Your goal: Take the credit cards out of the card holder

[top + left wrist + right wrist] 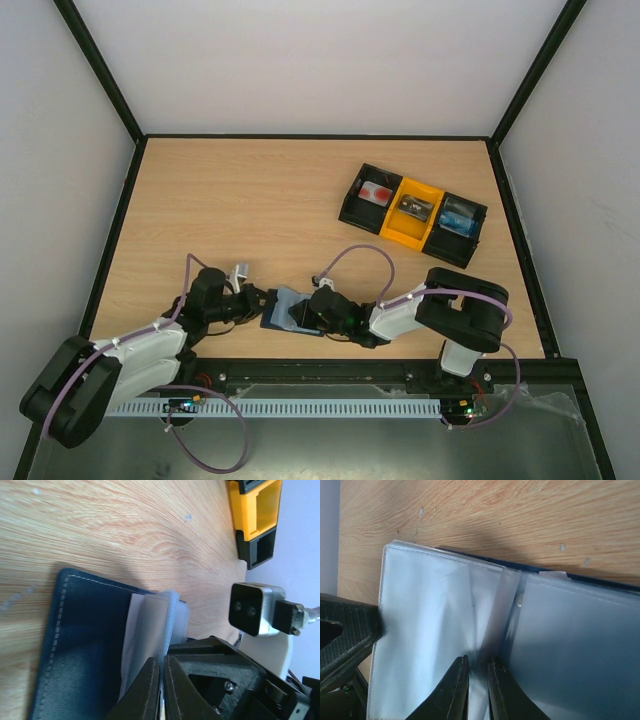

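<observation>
We are working at the near edge of the wooden table (pixel 250 200), where the navy card holder (pixel 283 308) is lying open between our 2 grippers. Our left gripper (pixel 161 669) is pressing its fingers together on the edge of a pale inner pocket. Our right gripper (pixel 477 664) is slightly open over the pale fold at the holder's middle. Whether credit cards are sitting in the pockets, we cannot tell. The black-and-yellow 3-compartment tray (pixel 398 230) is sitting well apart, toward the far right.
</observation>
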Action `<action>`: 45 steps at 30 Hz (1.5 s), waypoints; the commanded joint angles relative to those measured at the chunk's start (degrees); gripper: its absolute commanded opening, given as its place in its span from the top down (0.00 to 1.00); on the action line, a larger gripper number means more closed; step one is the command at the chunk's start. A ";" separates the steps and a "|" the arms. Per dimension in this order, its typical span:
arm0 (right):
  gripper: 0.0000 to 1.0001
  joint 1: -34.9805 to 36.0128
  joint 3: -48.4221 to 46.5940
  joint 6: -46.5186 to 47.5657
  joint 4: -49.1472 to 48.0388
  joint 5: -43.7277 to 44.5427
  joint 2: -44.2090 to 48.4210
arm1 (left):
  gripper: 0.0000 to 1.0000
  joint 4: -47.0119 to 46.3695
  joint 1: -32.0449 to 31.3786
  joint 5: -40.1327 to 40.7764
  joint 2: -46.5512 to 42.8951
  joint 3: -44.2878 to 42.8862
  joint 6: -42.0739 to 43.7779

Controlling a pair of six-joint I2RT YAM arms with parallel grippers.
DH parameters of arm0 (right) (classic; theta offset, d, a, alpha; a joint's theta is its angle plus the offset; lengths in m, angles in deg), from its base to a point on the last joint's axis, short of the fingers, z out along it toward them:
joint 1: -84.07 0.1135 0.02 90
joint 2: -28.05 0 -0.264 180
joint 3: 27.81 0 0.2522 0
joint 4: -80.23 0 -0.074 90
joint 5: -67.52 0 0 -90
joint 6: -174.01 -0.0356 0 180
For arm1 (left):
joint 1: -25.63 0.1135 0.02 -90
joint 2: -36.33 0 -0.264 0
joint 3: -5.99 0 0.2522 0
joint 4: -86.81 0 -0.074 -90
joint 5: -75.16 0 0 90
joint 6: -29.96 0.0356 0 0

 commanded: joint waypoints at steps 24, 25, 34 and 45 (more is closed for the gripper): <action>0.82 0.34 5.93 -0.48 -2.66 3.98 6.97 | 0.76 -2.23 -8.64 3.08 2.63 -3.33 -3.60; 0.82 0.35 6.30 -0.40 -2.13 4.78 8.09 | 0.76 -2.29 -8.91 3.27 3.00 -3.62 -3.50; 0.80 0.35 11.71 -0.78 2.65 13.49 20.46 | 0.74 -6.66 -12.99 5.27 8.85 -6.31 -4.65; 0.79 0.35 14.64 -0.76 9.36 19.87 33.12 | 0.72 -8.51 -18.67 9.34 15.49 -10.65 -3.99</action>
